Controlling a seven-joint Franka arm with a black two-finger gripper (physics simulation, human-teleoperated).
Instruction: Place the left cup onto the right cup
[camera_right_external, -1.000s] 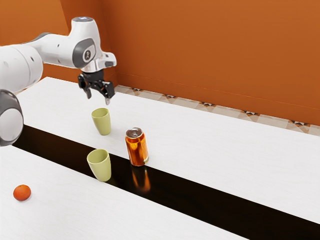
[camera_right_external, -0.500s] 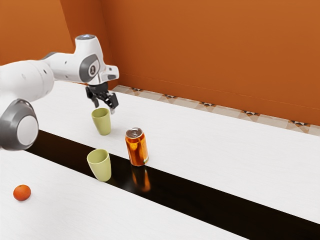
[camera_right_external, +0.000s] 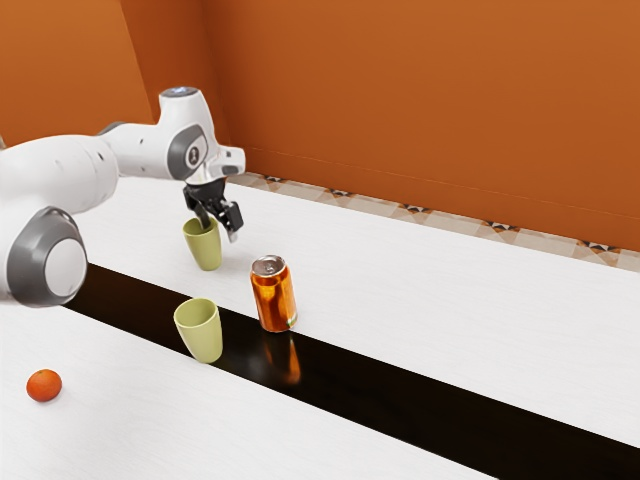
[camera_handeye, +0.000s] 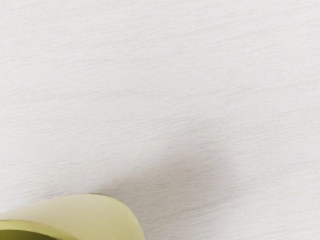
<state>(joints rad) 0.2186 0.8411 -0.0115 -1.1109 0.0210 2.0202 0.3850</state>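
Gripper (camera_right_external: 221, 227) first: seen from the exterior view, it hangs with its two black fingers spread apart, released and gripping nothing, right at the rim of the far cup (camera_right_external: 203, 248). One finger sits over the cup's mouth and the other just outside the rim at its 3 o'clock side; I cannot tell whether either one touches the cup. That olive-green cup stands upright on the white surface (camera_right_external: 450, 280). The near cup (camera_right_external: 199, 331), of the same green, stands upright at 6 o'clock from it, at the edge of a glossy black strip (camera_right_external: 400, 395) that crosses the surface. The two cups are well apart. An orange-brown can (camera_right_external: 274, 294) stands upright at 4 o'clock from the far cup, also at the strip's edge. A small orange (camera_right_external: 44, 385) lies at 8 o'clock from the near cup.

From my wrist view, the far cup's (camera_handeye: 80, 220) rim and outer wall sit just under my hand, with bare white surface (camera_handeye: 200, 90) beyond.
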